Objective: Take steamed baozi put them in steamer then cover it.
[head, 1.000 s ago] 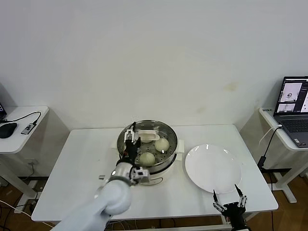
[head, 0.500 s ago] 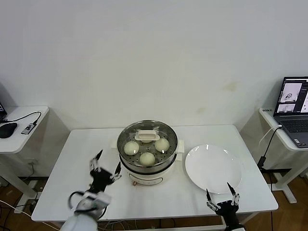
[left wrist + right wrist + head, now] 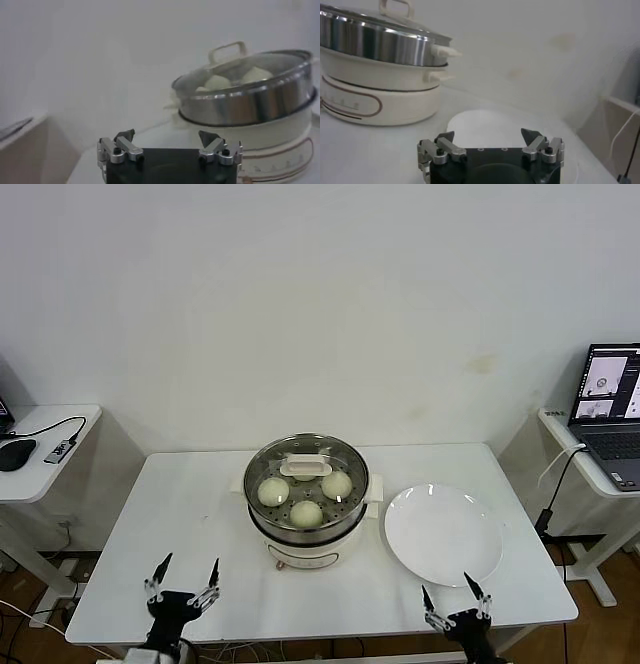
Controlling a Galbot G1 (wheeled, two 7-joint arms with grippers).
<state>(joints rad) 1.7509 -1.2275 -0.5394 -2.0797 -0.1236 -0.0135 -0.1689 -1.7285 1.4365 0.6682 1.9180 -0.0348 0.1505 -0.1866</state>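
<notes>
Lid [image 3: 306,467] sits on the steamer [image 3: 307,502], four buns [image 3: 306,513] inside. Left gripper [image 3: 183,588] spread, empty, well short of it; right gripper [image 3: 455,609] spread beside the plate [image 3: 444,534].

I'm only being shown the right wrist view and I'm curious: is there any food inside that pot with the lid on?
Observer: Yes. Through the glass cover, the head view shows four steamed baozi in the steamer.
Operator: Is the white plate empty?
Observer: The plate is bare.
Operator: Where's the other pincer?
Observer: The left pincer hangs open at the table's near edge, away from the steamer; the right pincer is open too.
</notes>
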